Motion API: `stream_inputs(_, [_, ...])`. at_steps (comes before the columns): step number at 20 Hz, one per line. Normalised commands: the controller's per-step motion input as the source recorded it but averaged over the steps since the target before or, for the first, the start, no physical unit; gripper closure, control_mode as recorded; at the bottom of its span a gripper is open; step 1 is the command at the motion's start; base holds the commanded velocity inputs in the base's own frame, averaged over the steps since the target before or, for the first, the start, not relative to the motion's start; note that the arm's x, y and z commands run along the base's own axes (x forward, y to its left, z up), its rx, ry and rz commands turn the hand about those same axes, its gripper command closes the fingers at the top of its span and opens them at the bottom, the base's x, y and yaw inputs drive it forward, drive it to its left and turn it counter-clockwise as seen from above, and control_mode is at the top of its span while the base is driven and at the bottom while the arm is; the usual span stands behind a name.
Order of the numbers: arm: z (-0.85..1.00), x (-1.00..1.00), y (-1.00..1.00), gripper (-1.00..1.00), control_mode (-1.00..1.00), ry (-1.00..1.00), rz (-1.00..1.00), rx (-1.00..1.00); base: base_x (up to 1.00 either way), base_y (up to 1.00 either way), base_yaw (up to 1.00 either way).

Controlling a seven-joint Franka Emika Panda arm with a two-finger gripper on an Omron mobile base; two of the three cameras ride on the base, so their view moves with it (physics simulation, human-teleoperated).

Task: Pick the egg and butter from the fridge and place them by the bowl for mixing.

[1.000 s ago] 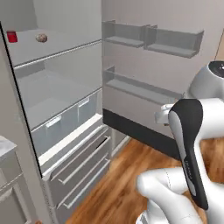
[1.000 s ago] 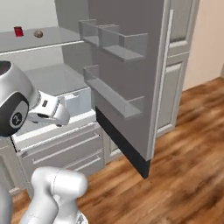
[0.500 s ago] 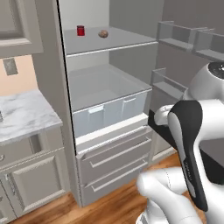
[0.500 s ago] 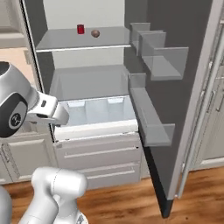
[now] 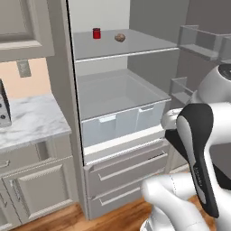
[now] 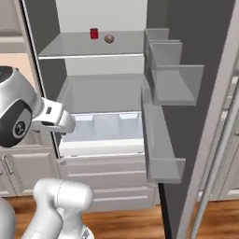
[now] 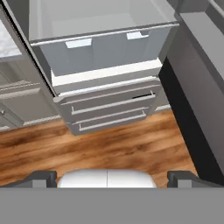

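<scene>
Standing open, fridge (image 5: 58, 90) door swung right; upper shelf (image 6: 88, 46) roomy around small tan-brown egg (image 5: 120, 38) beside red can (image 5: 96, 33); fingers (image 7: 43, 178) wide apart, empty.

fridge (image 5: 113, 90) top cut off by frame, egg (image 5: 120, 38) tiny, shelf can (image 5: 96, 33) label unreadable

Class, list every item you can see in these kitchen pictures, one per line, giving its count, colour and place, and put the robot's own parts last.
fridge: one, grey, door open, ahead of the robot.
egg: one, tan-brown, top fridge shelf.
can: one, red, top shelf, left of the egg.
drawer: one, translucent bluish, low in the fridge.
door bins: several, grey, on the open door.
counter: one, white marble, left of the fridge.
floor: brown wood.
end effector: one, dark tips, open, aimed at the floor.
</scene>
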Motion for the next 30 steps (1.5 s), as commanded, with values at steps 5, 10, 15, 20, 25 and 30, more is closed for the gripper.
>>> stream_inputs(5, [0.00, 0.00, 0.00, -1.00, 1.00, 0.00, 0.00, 0.00, 0.79, -0.09, 0.36])
stream_inputs(10, [0.00, 0.00, 0.00, -1.00, 1.00, 0.00, 0.00, 0.00, 0.53, -0.23, 0.28])
stream_inputs(15, [0.00, 0.00, 0.00, -1.00, 1.00, 0.00, 0.00, 0.00, 0.33, -0.33, 0.10])
stream_inputs(20, [0.00, 0.00, 0.00, -1.00, 1.00, 0.00, 0.00, 0.00, 0.44, -0.39, 0.06])
stream_inputs(25, [0.00, 0.00, 0.00, -1.00, 1.00, 0.00, 0.00, 0.00, 0.54, -0.34, 0.06])
stream_inputs(30, [0.00, 0.00, 0.00, -1.00, 1.00, 0.00, 0.00, 0.00, 0.42, -0.33, 0.07])
